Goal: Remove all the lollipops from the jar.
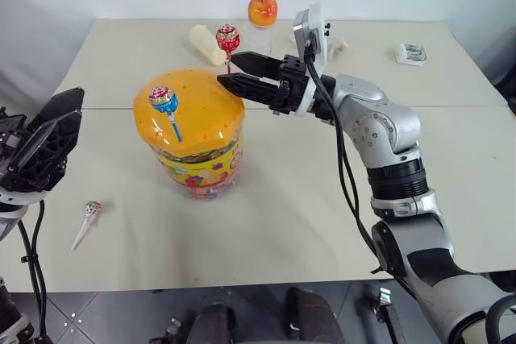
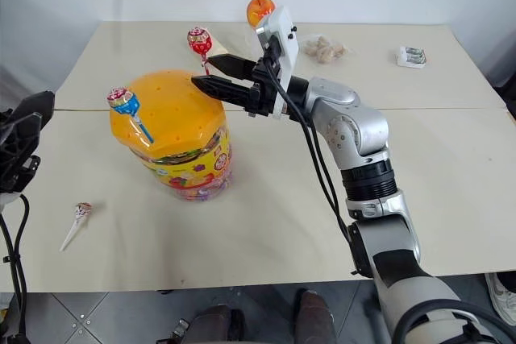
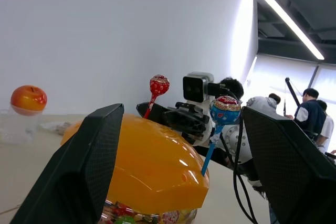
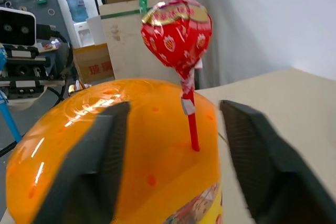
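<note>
1. Large clear plastic jar (image 1: 197, 163) with colourful printed label and domed orange lid (image 1: 189, 110) dotted with small holes: upright on the pale beige bench (image 1: 266, 215), left of centre.
2. Blue-multicoloured round wrapped lollipop on blue stick (image 1: 164, 101): standing in a hole on the near-left part of the lid, head tilted slightly.
3. Red round wrapped lollipop on red stick (image 1: 228, 39): planted upright in a hole at the far-right edge of the lid.
4. Pink-purple round wrapped lollipop on white stick (image 1: 87, 221): lying flat on the bench, near the front-left edge, well apart from the jar.
5. Right claw (image 1: 235, 71): reaching in from the right, level with the lid top, pointing left; black fingers spread, one either side of the red stick per right wrist view, no contact with stick visible.
6. Left claw (image 1: 48, 130): raised at the left edge of the bench, apart from the jar; black fingers (image 3: 86, 169) spread wide, nothing between them.
7. Small clear cup with orange apple-shaped top (image 1: 262, 12): at the far edge of the bench, behind the jar.
8. Cream cylindrical object (image 1: 207, 44): lying just left of the red lollipop head, on the far bench.
9. Small white packet (image 1: 410, 54): far right of the bench.
10. People (image 3: 312, 116) visible in background of left wrist view.
</note>
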Controlling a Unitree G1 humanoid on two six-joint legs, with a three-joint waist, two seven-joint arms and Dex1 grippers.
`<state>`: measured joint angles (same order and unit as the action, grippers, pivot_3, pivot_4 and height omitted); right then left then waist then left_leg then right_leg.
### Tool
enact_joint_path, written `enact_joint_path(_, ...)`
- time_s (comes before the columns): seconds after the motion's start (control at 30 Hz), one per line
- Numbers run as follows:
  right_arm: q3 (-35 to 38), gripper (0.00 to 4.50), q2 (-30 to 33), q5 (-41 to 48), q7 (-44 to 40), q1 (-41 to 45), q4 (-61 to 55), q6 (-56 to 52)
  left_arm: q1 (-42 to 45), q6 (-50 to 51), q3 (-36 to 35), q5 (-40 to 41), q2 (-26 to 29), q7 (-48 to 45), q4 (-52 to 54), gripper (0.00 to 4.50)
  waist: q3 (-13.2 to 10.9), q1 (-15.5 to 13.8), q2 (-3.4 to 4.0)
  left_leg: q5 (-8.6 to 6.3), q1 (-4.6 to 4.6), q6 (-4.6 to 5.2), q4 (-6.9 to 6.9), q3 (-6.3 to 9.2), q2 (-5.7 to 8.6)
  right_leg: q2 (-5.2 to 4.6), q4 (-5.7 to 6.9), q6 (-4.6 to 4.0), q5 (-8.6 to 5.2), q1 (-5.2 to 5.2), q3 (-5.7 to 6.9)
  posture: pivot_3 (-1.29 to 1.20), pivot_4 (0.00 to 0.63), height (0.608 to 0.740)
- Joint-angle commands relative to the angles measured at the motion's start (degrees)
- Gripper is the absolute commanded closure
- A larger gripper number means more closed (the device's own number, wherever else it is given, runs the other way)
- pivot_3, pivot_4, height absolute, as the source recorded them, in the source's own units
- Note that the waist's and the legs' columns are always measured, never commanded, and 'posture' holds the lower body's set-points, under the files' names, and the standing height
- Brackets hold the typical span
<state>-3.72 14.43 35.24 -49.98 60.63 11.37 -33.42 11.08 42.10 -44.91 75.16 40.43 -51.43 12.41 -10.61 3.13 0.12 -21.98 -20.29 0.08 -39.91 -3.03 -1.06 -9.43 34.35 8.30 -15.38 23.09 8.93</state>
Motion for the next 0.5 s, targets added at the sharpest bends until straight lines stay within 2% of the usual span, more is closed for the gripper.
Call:
enact_joint_path(0.03, 1.6, 2.9, -0.9, 0.9, -0.8, 1.8, -1.0, -0.2, 0.3, -1.6, -0.5, 1.6, -0.1, -0.6, 0.3, 0.7, 0.0, 0.1, 0.0, 0.0, 0.0, 0.0, 0.01, 0.0, 0.0, 0.0, 0.0, 0.0, 0.0, 0.0, 0.0, 0.0, 0.15, 0.74)
enact_joint_path(0.2, 3.7, 4.45, -2.5, 0.9, -2.0, 1.7, -0.1, 4.1, -0.2, -1.7, -0.1, 1.4, 0.6, -1.4, 0.2, 0.7, 0.0, 0.1, 0.0, 0.0, 0.0, 0.0, 0.02, -0.01, 0.0, 0.0, 0.0, 0.0, 0.0, 0.02, 0.0, 0.0, 0.15, 0.74)
enact_joint_path(0.33, 11.4, 4.45, -4.1, 5.2, -5.8, 3.9, 2.2, 12.4, 1.1, -2.3, 0.2, 1.4, 0.9, -1.9, -0.2, 0.7, 0.0, 0.2, 0.02, 0.0, 0.0, 0.0, 0.06, -0.04, 0.0, 0.0, -0.02, 0.0, 0.0, 0.06, -0.01, 0.0, 0.15, 0.74)
enact_joint_path(0.43, 14.2, 4.45, -0.2, 6.5, -7.5, 4.9, 2.9, 11.0, 1.2, -2.1, 1.2, 0.2, 2.5, -4.1, 0.1, 0.7, 0.0, -0.1, 0.01, 0.0, -0.02, 0.0, 0.04, -0.02, 0.02, 0.0, -0.01, 0.0, 0.0, 0.07, -0.01, 0.0, 0.15, 0.74)
enact_joint_path(0.5, 13.8, 4.45, 6.8, 5.4, -9.6, 3.7, 2.8, 6.1, 0.4, -1.6, 2.0, -1.1, 4.5, -6.3, 1.1, 0.7, 0.0, -0.4, -0.04, 0.0, -0.02, 0.0, 0.04, 0.01, 0.03, 0.0, 0.0, 0.0, 0.0, 0.05, 0.0, 0.0, 0.15, 0.74)
